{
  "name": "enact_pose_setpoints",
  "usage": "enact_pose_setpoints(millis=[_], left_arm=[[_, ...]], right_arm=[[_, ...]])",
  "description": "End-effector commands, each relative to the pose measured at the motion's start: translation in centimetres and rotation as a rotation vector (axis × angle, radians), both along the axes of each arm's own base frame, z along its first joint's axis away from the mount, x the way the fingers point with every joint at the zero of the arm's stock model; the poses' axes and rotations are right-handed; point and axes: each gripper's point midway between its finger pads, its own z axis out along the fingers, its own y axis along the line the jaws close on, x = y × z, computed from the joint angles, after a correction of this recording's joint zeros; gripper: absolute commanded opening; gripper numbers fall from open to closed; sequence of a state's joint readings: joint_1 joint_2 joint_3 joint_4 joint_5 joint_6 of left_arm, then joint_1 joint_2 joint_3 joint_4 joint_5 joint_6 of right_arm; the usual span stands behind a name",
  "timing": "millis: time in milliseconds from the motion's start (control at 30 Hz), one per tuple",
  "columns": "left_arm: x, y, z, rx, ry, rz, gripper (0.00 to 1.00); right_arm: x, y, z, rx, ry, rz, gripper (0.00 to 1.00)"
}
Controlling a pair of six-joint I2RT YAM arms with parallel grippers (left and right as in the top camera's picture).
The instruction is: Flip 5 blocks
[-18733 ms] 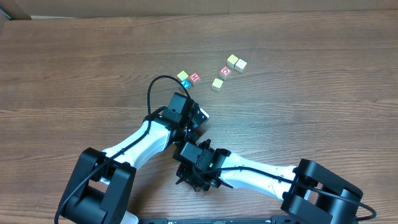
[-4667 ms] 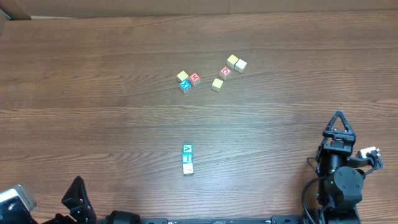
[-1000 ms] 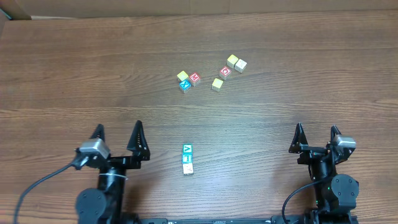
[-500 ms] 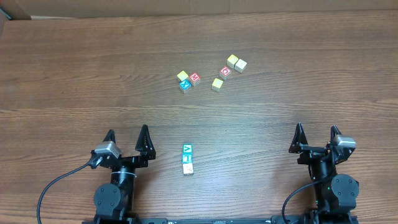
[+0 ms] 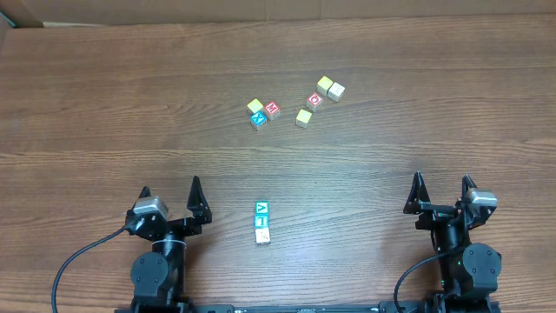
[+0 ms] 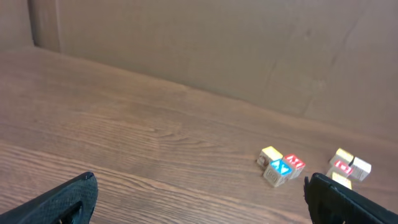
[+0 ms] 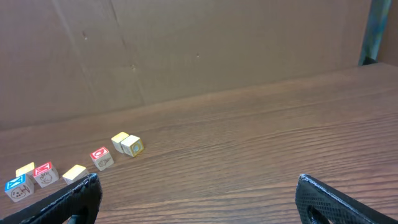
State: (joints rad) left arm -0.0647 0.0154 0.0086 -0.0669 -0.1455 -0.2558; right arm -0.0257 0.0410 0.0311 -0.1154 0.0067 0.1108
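Blocks (image 5: 261, 222) formed a short row on the near part of the tabletop (image 5: 104, 104): two teal and one cream, touching end to end. This row lay between the two arms, closer to the left one. The left gripper (image 5: 169, 188) stood just left of it, fingers spread wide apart and holding nothing. The right gripper (image 5: 441, 179) sat well off to the right, equally spread and empty. Farther back a trio (image 5: 258, 118) of yellow, blue and red cubes huddled together. Just right of them lay a looser group (image 5: 315, 99) of four: two yellow, one red, one cream.
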Motion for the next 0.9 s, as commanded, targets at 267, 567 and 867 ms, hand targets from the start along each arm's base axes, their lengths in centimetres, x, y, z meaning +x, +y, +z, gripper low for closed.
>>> enact_pose_setpoints(millis=[267, 567, 867], left_arm=[[-0.03, 0.04, -0.04, 0.091, 0.005, -0.020, 1.00], [-0.03, 0.31, -0.16, 0.086, 0.009, -0.029, 1.00], [-0.02, 0.31, -0.13, 0.087, 0.008, -0.028, 1.00]], right_arm=[[-0.01, 0.07, -0.06, -0.014, -0.008, 0.006, 1.00], [-0.01, 0.06, -0.06, -0.014, -0.008, 0.006, 1.00], [-0.01, 0.07, -0.06, -0.014, -0.008, 0.006, 1.00]])
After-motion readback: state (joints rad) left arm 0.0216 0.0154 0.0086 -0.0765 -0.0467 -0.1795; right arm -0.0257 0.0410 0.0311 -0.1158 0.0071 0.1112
